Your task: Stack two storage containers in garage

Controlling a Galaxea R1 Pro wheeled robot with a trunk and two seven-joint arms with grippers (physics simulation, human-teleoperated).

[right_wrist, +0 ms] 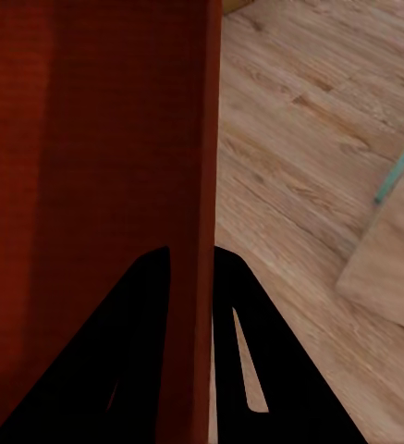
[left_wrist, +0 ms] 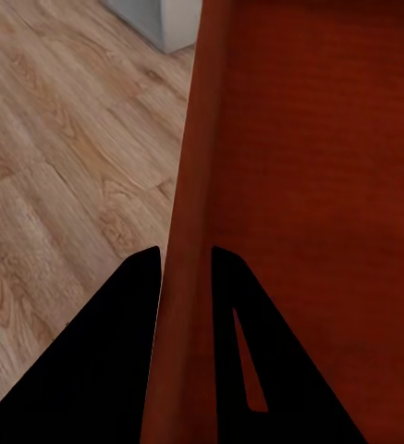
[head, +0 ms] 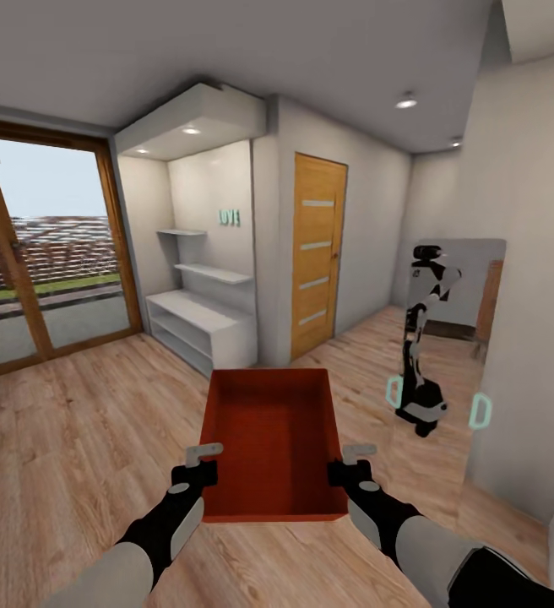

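So the robot's holding one orange-red bin point(head: 274, 443) out in front of itself, lifted off the wood floor point(head: 83, 439), and we're clearly in the living room: glass door point(head: 45, 253) on the left, white shelves point(head: 201, 325) ahead, a wooden door point(head: 317, 253) just past them. No garage anywhere, so I'd say the task is early days. One bin is picked up, and it has yet to be hauled over and set down on the garage concrete; the second bin then has to be fetched and stacked on top.

Pose-wise, both arms reach forward, roughly level and symmetric. The left gripper point(head: 199, 473) is on the bin's left wall near the close corner, the right gripper point(head: 350, 471) on the right wall at the matching spot. In the wrist views each pair of fingers straddles a thin wall, one finger point(left_wrist: 118, 351) outside and one inside, pinching it tight; same story for the right gripper's finger point(right_wrist: 248, 351). The bin sits open side up and looks empty.

There's also a mirror point(head: 454, 338) on the right wall showing the robot's reflection.
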